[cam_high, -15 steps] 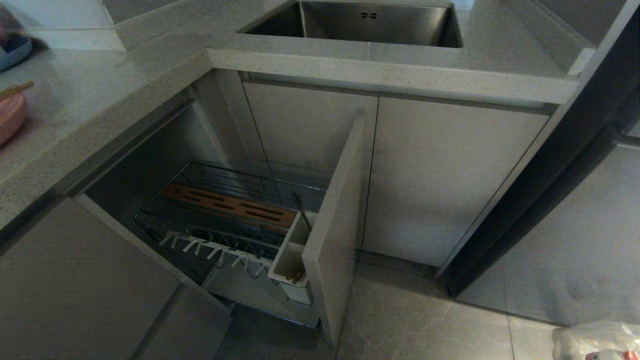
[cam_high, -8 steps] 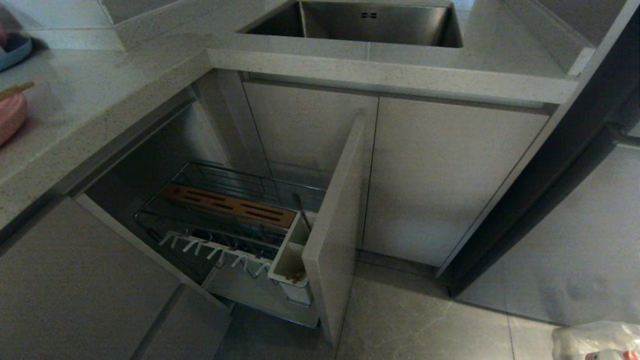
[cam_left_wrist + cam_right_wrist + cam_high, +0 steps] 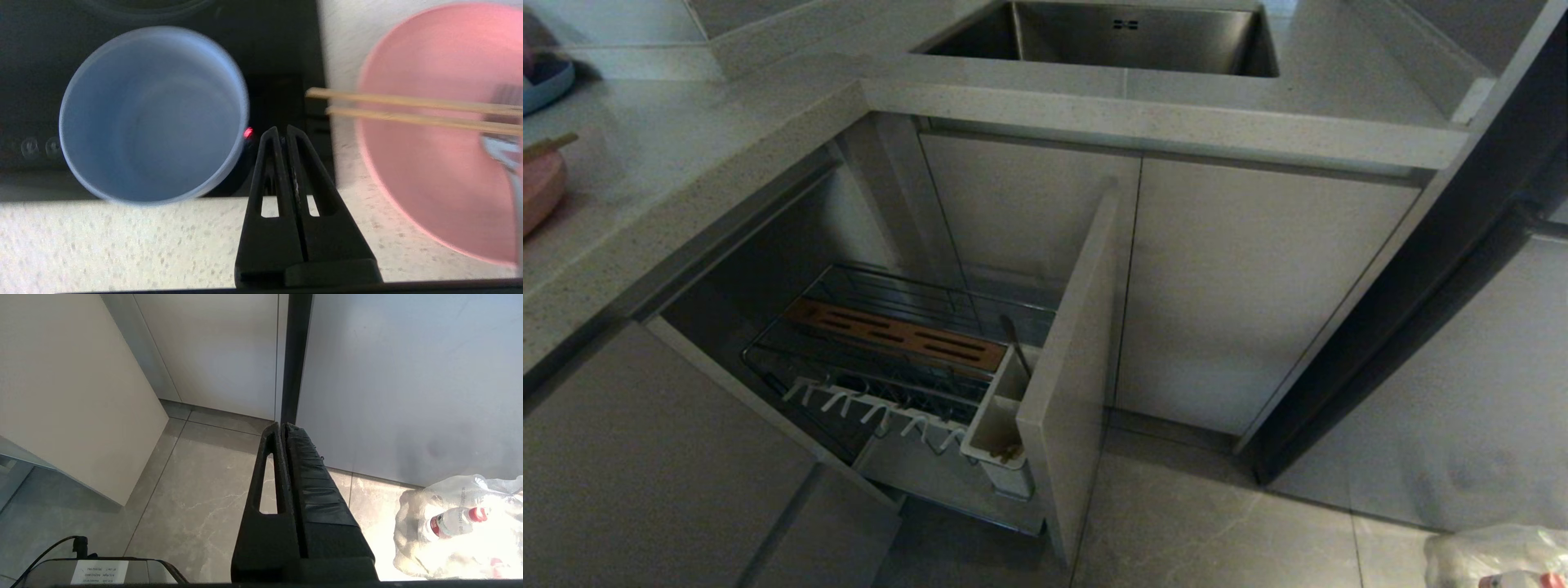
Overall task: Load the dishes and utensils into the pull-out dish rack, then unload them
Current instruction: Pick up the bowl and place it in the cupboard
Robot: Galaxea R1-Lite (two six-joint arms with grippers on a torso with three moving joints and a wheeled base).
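The pull-out dish rack (image 3: 894, 339) stands drawn out under the counter, with its wooden strip, white pegs and white utensil cup (image 3: 996, 425) behind the beige door front (image 3: 1070, 384). No dishes sit in it. On the counter lies the salmon-pink plate (image 3: 441, 134), seen also at the head view's left edge as the plate (image 3: 538, 192). Across it rest the chopsticks (image 3: 408, 107) and the fork (image 3: 502, 134). The blue-grey bowl (image 3: 151, 114) stands on a black cooktop (image 3: 282, 49). My left gripper (image 3: 282, 132) hovers shut and empty between bowl and plate. My right gripper (image 3: 282, 426) hangs shut above the floor.
The steel sink (image 3: 1111, 37) is set in the counter behind the rack. A blue dish (image 3: 547, 82) shows at the counter's far left. A thin dark rod (image 3: 1015, 343) stands in the utensil cup. A plastic bag of bottles (image 3: 461, 526) lies on the floor at the right.
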